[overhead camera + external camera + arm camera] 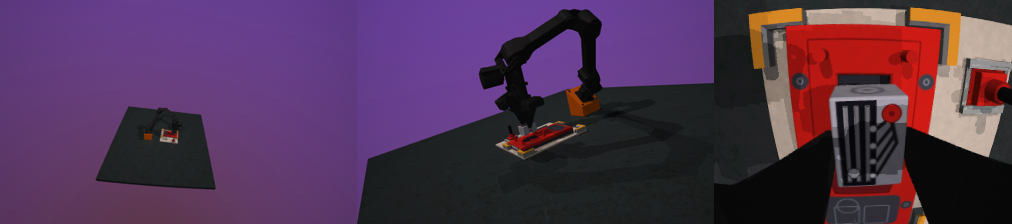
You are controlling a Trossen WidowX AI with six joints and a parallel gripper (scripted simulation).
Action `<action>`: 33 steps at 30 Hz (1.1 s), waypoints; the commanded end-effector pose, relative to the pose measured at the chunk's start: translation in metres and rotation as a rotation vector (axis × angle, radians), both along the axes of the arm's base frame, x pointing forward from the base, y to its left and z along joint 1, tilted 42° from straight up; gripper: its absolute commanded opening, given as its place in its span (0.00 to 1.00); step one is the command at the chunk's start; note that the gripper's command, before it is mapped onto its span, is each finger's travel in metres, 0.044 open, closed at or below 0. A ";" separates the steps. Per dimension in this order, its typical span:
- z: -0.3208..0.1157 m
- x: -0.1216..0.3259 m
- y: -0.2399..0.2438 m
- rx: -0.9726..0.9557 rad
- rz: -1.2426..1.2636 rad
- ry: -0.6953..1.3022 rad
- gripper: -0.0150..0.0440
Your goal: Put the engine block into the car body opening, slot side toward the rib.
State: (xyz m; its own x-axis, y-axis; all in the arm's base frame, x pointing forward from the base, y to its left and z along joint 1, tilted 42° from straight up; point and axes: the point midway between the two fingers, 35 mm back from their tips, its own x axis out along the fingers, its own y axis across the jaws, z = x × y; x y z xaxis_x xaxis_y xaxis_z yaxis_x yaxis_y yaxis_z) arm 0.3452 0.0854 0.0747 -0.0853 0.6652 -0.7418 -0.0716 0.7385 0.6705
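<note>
My gripper (pixel 529 126) (pixel 867 136) is shut on the grey engine block (pixel 523 130) (pixel 886 165). In the wrist view the block's near face shows black stripes and a red round cap. The block is held upright above the red car body (pixel 166 133) (pixel 542 138) (pixel 864 52), close over it. The opening (pixel 531 138) (pixel 864 79) in the body shows as a dark recess, partly hidden by the block in the wrist view. The block looks roughly square to the body. The block's slot and the rib cannot be made out.
The body lies on a pale board (pixel 168 143) (pixel 964 137) between yellow corner brackets (pixel 529 151) (pixel 756 30). A red piece with a black upright handle (pixel 173 141) (pixel 510 129) (pixel 1003 93) stands beside the body. The arm's orange base (pixel 148 136) (pixel 591 108) stands beyond the board.
</note>
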 end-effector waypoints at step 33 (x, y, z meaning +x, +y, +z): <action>-0.003 0.000 0.005 -0.001 -0.038 0.031 0.52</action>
State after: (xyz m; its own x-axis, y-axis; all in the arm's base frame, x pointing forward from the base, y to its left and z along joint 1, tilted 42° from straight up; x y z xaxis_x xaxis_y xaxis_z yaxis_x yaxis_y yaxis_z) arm 0.3446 0.0893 0.0711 -0.0847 0.6650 -0.7420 -0.0275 0.7429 0.6689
